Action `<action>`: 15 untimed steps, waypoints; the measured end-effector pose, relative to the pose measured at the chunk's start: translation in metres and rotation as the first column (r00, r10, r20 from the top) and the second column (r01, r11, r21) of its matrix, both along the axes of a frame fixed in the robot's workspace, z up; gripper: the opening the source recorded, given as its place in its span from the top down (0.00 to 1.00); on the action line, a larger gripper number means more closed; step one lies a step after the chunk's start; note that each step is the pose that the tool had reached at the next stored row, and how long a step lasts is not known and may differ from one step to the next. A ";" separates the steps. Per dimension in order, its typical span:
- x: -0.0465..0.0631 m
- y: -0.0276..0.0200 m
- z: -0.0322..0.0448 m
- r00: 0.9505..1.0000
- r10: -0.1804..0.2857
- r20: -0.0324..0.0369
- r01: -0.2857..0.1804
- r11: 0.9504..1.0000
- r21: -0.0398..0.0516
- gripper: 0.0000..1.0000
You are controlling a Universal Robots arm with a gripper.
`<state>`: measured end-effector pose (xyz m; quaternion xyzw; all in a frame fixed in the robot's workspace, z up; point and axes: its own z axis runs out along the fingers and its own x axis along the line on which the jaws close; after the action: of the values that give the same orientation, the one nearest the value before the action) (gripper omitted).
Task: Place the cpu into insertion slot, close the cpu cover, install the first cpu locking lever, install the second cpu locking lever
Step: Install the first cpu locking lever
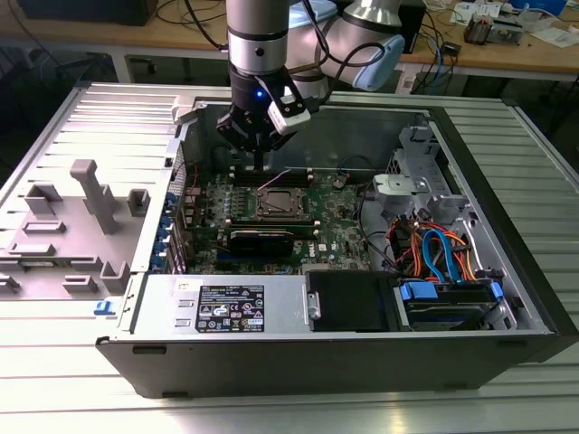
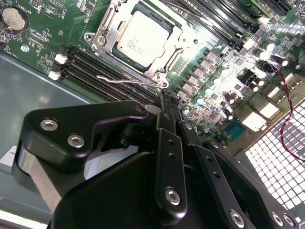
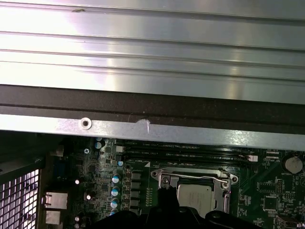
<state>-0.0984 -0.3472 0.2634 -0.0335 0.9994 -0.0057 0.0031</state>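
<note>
The cpu [image 2: 143, 39] lies flat in the insertion slot [image 1: 278, 204] on the green board, its dull silver top showing through the window of the cpu cover [image 2: 177, 45], which lies down over it. A thin wire locking lever [image 2: 116, 79] stands raised at the socket side nearest my fingertips; the same lever [image 3: 195, 176] crosses the socket's far edge in the first wrist view. My gripper [image 1: 261, 165] hangs over the memory slots just behind the socket, shut with nothing in it. In the second wrist view the gripper [image 2: 164, 98] tip ends a short way from the wire lever.
The board sits inside an open computer case [image 1: 507, 226]. A long black card [image 1: 262, 240] lies in front of the socket, coloured cables [image 1: 434, 253] fill the exterior view's right, a metal box [image 1: 226, 307] lines the front. A grey fixture plate [image 1: 81, 217] stands at the left.
</note>
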 end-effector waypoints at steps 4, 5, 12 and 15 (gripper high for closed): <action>0.001 0.0000 -0.0003 1.000 0.000 0.000 0.000 1.000 0.000 0.89; 0.001 0.0000 -0.0006 1.000 0.000 0.000 0.000 1.000 0.000 0.89; 0.005 0.0003 -0.0092 1.000 0.000 0.000 0.000 1.000 -0.002 0.89; 0.007 0.0005 -0.0122 1.000 0.000 0.000 0.000 1.000 -0.003 0.89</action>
<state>-0.0912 -0.3467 0.2512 -0.0334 0.9994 -0.0072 0.0030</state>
